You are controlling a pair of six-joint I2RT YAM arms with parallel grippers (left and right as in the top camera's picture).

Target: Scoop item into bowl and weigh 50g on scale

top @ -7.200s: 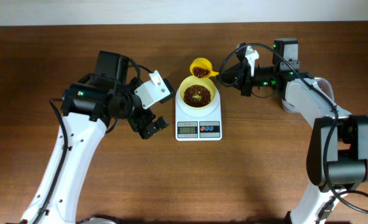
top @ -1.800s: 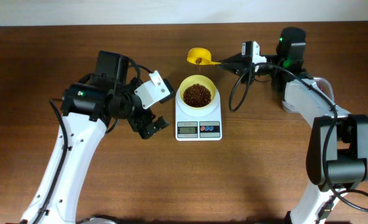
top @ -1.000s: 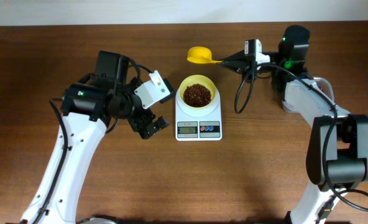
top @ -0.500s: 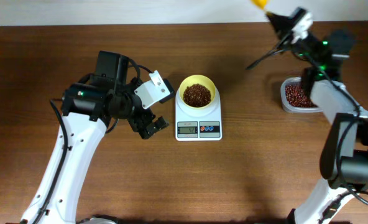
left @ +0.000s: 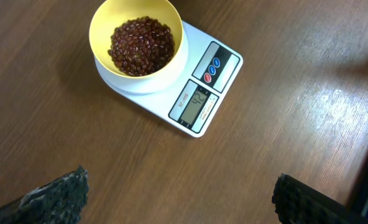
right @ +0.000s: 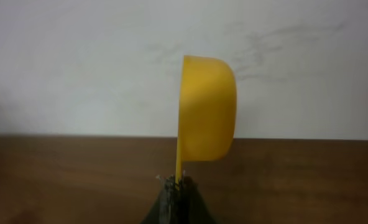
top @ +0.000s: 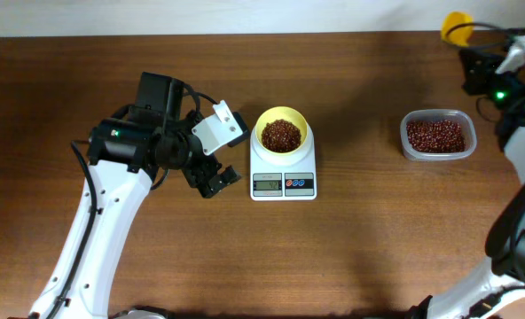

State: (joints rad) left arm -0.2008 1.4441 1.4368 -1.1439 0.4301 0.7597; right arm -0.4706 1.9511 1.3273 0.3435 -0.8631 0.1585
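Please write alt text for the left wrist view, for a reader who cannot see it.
A pale-yellow bowl of reddish-brown beans sits on a white digital scale on a wooden table. Fingertips of the open left claw show in the bottom corners.

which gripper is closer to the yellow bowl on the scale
Left. The left gripper hangs open just left of the bowl, beside the scale. The right gripper, shut on the yellow scoop, is far off at the back right.
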